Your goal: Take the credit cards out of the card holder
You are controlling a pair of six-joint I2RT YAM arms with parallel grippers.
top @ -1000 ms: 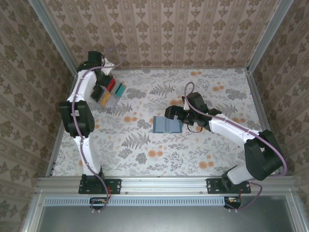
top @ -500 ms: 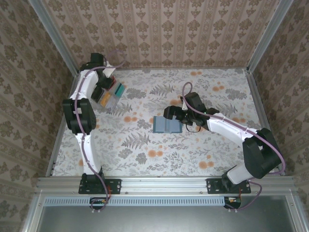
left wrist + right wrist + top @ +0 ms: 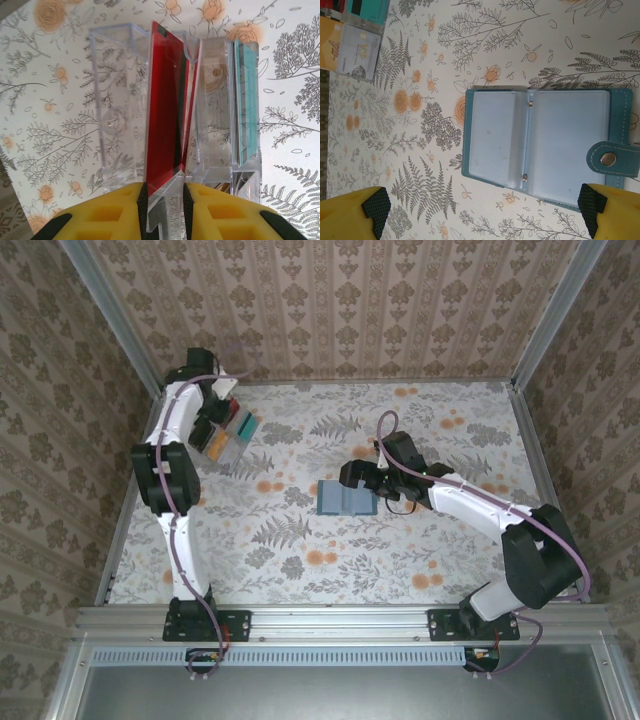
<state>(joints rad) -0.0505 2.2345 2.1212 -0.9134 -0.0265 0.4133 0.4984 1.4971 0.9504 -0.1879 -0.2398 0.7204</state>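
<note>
Near the middle of the table [image 3: 400, 560], the card holder [image 3: 540, 140] is lying open, its pockets looking empty, with the right gripper [image 3: 484, 207] hovering above, jaws spread wide and empty. At the far left corner the credit cards [image 3: 235, 435] are sitting in a clear rack [image 3: 115, 100]. The left gripper [image 3: 164, 205] is flanking the red card [image 3: 165, 115], its jaws opening, so the task is seemingly nearing its end.

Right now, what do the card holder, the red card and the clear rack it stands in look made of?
The card holder: soft teal leather or imitation, matte, with stitched edges, a metal snap and pale plastic sleeves inside. The red card: thin stiff plastic with a smooth sheen. The rack: clear hard plastic, probably acrylic; the floral table pattern shows through it.
</note>
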